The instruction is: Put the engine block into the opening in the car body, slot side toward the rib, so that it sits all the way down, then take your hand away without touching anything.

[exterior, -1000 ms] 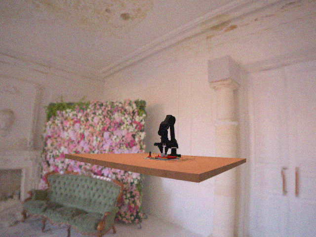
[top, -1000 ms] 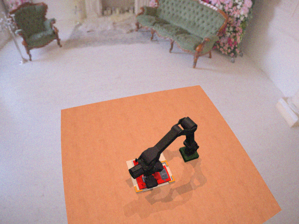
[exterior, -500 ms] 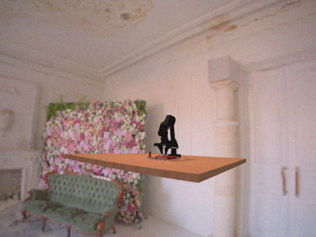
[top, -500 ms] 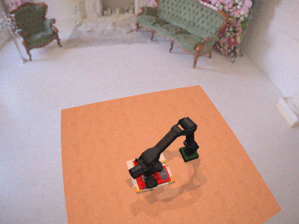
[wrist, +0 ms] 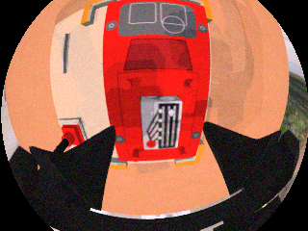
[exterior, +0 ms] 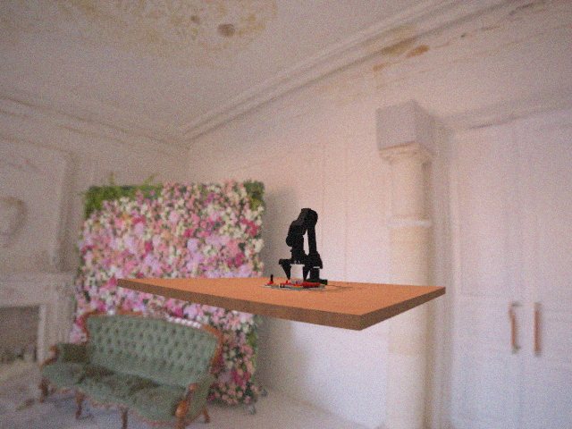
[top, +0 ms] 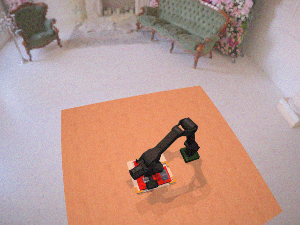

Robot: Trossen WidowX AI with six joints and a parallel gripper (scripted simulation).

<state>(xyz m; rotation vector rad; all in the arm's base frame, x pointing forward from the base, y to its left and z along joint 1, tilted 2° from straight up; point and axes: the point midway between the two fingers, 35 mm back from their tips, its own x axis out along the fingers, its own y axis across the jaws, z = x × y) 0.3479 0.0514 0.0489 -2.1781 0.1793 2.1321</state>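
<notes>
Inside car body (wrist: 158, 84), engine block (wrist: 166, 122).

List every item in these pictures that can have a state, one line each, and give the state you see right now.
Black parallel-jaw gripper: open, fingers spread wide, holding nothing.
Grey metal engine block: sitting in the car body's opening, free of both fingers.
Red car body: lying flat on its cream base plate.
Cream base plate with orange corners: flat on the table.
Orange wooden table: bearing the plate and arm.
</notes>
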